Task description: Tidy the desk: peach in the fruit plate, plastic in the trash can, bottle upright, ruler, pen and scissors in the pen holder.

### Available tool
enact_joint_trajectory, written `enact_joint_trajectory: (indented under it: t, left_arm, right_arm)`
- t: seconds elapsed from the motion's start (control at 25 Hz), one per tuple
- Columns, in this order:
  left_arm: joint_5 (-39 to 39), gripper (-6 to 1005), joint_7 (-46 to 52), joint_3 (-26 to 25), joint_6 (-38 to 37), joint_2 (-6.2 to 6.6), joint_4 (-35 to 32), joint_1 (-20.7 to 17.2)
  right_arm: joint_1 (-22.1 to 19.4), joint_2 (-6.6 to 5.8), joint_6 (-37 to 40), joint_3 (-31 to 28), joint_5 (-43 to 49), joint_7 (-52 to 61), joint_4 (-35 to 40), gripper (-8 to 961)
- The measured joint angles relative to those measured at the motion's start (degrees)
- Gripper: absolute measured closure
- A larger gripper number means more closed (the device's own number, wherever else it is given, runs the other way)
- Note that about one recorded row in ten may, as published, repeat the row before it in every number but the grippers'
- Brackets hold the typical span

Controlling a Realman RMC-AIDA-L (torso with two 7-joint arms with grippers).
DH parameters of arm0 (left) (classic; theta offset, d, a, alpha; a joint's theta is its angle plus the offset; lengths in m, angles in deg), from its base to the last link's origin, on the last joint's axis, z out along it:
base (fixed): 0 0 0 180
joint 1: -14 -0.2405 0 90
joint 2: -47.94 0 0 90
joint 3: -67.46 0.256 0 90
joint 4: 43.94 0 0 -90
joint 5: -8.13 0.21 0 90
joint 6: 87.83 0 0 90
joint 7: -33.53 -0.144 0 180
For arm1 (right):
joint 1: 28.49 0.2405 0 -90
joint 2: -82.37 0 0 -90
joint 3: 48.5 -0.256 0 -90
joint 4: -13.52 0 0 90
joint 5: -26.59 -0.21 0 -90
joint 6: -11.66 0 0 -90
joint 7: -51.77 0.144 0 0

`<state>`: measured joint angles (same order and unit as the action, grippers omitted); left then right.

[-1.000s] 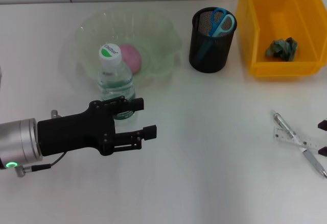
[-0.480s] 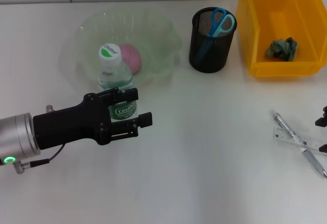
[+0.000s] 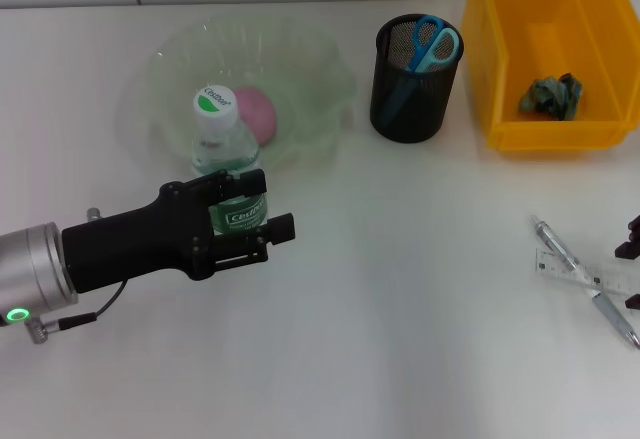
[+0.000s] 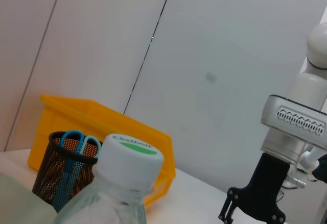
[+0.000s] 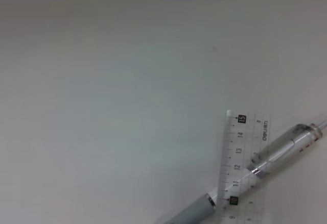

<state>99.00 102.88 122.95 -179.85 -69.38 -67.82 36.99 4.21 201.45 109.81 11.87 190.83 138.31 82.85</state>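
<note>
My left gripper (image 3: 262,221) is matte black on a silver wrist cuff with 1 green light and a thin grey cable, possibly a sensor lead.

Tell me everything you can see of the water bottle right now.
The bottle is small, clear plastic, with a white cap bearing a green patch and print, and a green and white label low on its body. It stands upright on the white table, just in front of the clear fruit plate that holds the pink peach. The left gripper is at its lower body, both fingers in front of the bottle, not around it. The left wrist view shows its cap and shoulder close up.
</note>
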Motion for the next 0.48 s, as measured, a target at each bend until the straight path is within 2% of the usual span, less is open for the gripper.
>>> enact_joint_trajectory:
  t: [0.48]
  left_arm:
    - [0.0,201,0.6,-0.2,0.3,-0.62,0.0,0.3]
  right_arm:
    - [0.1,0.08,-2.6,0.7,-0.4,-1.7,-3.6,383]
